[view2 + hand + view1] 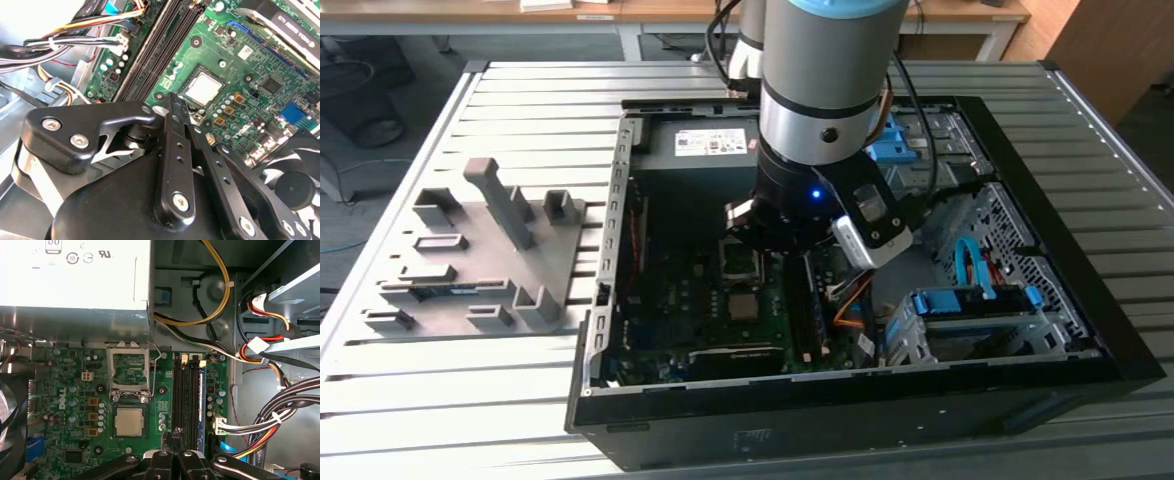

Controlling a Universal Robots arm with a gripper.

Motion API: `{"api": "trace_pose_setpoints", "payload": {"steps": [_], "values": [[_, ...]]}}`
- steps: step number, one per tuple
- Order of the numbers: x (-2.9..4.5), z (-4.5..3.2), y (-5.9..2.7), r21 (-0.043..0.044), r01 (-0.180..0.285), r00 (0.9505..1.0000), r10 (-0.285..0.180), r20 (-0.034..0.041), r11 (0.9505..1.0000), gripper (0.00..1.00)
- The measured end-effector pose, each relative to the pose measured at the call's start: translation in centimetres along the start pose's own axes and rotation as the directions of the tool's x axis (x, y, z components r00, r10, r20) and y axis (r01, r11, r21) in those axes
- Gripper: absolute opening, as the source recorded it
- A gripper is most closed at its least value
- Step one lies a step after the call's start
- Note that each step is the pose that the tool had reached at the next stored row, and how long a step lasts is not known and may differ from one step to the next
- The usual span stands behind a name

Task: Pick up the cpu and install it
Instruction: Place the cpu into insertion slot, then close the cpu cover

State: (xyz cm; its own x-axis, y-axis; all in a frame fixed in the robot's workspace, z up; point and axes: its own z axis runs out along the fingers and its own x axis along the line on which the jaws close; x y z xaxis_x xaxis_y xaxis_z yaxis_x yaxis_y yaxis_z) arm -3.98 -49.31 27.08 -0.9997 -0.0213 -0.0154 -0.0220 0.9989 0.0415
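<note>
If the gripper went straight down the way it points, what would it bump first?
Probably the gripper hits the green motherboard, between the cpu and the memory slots; depth is unclear.

Exterior view: light is even and diffuse; the slatted worktop (494,100) reads bright, while the interior of the computer case (854,425) lies in shade. First wrist view: the power-supply box (75,285) is overexposed to near white. Second wrist view: a blown-out white patch sits beside the cables (75,40), and the black hand (175,102) carries small highlights on its screws.
</note>
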Motion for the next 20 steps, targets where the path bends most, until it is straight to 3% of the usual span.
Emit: {"api": "trace_pose_setpoints", "payload": {"steps": [8, 9, 10, 14, 15, 20], "values": [[0.00, 0.00, 0.00, 0.0002, 0.000, 1.0000, 0.000, 0.0050, 1.0000, 0.10], [0.01, -0.02, -0.01, -0.0050, 0.000, 1.0000, 0.000, 0.0050, 1.0000, 0.10], [0.01, -0.01, 0.00, -0.0181, 0.000, 1.0000, 0.000, 0.0053, 0.9998, 0.10], [0.00, 0.01, 0.00, -0.0915, 0.000, 1.0000, 0.001, 0.0069, 0.9958, 0.10], [0.00, 0.03, 0.00, -0.1015, 0.008, 0.9999, -0.008, 0.0068, 0.9948, 0.10], [0.00, 0.12, 0.00, -0.1039, 0.097, 0.9952, -0.098, 0.0032, 0.9898, 0.10]]}}
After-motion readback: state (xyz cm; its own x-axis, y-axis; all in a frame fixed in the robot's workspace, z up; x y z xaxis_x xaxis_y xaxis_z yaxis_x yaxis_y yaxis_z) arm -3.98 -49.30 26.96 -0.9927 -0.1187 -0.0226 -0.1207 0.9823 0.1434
